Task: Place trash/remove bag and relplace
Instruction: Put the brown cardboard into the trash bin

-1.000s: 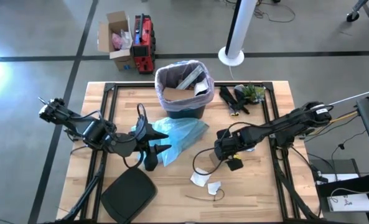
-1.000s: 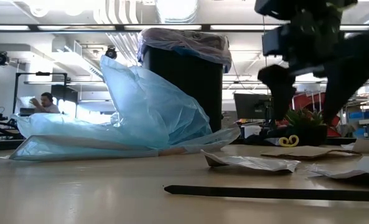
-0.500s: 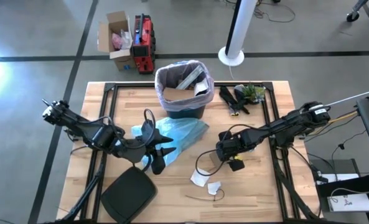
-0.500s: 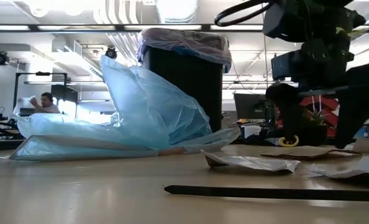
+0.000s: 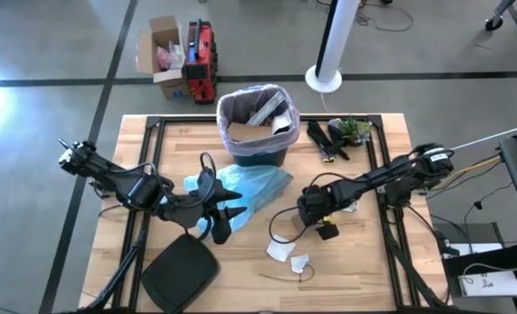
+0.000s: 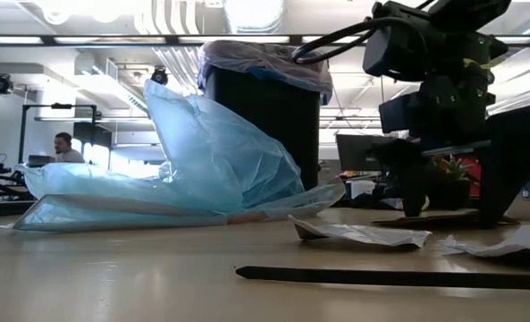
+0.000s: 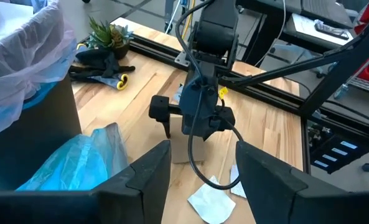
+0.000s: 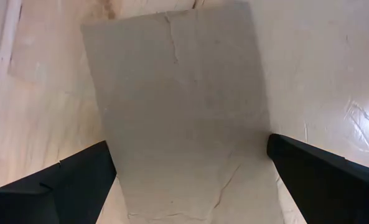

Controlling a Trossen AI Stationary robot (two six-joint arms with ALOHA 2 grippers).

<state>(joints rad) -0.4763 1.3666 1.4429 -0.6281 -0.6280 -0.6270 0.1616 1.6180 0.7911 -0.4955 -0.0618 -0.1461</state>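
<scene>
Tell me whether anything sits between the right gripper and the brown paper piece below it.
Nothing visible does. The right gripper hangs open directly over the flat brown paper piece on the table, one finger on each side of it, with only bare paper between the fingers.

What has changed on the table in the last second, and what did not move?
The right tool came down with open jaws over the flat brown paper piece, gripping nothing yet. The left tool shifted slightly toward the table's front, beside the light blue plastic bag. The lined black bin and white paper scraps stayed.
</scene>
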